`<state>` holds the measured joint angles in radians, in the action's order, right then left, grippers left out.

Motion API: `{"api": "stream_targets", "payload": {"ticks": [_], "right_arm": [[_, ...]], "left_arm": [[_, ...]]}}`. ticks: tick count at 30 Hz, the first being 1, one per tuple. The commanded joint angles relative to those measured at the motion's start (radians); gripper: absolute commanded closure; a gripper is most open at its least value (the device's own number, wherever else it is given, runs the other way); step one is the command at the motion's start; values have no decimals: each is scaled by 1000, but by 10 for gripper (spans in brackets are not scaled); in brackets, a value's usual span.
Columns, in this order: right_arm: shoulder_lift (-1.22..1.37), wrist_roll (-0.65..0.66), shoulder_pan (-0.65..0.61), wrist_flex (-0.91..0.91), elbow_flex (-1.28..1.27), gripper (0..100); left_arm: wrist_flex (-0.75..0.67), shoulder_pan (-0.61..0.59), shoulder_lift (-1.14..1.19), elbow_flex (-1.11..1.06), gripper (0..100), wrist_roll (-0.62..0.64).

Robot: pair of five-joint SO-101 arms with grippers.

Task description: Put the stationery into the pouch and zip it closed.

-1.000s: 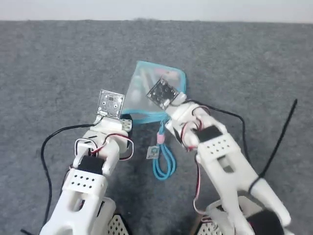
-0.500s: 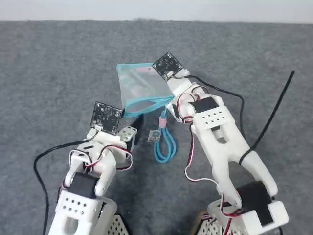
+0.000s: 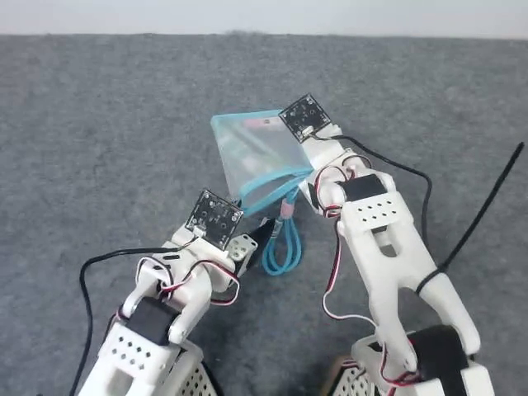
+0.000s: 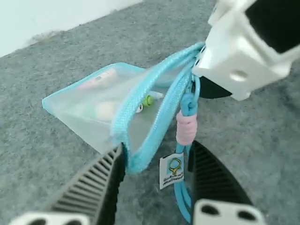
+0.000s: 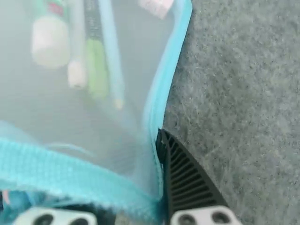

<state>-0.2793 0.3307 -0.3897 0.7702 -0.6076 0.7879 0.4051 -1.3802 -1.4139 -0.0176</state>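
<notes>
Since the previous frame was taken, I note the pouch (image 3: 260, 153) has shifted right, its zip end clamped in the right gripper (image 3: 304, 169). The left gripper (image 4: 157, 151) has moved right and back toward the arms, jaws wide, straddling the zip edge and cord (image 4: 187, 117), gripping nothing. Stationery (image 5: 96, 61) sits inside the pouch, blurred through the fabric; the zip slider is indistinct.

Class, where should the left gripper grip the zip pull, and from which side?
Grip the pink pull hanging at the zip end of the pouch, coming from the arms' side: it dangles free and narrow, facing the open left gripper.
</notes>
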Motion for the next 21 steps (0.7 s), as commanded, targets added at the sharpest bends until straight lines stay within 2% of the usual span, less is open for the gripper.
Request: {"api": "stream_targets", "payload": {"ticks": [1, 4, 7, 14, 15, 17, 21], "right_arm": [[-61, -43, -42, 19, 14, 993], [-22, -40, -27, 13, 14, 993], [22, -40, -19, 4, 28, 993], [101, -77, -18, 8, 83, 993], [101, -77, -22, 8, 84, 993], [88, -81, -31, 10, 101, 993], [35, -84, -53, 97, 161, 993]], "left_arm": [[15, 35, 0, 25, 791, -12], [-6, -157, -23, 76, 790, -2], [-49, -358, -74, 81, 787, 61], [9, -483, -149, 88, 788, 129], [9, -486, -150, 82, 788, 115], [23, -416, -155, 64, 788, 71], [37, -144, -153, 1, 787, -3]]}}
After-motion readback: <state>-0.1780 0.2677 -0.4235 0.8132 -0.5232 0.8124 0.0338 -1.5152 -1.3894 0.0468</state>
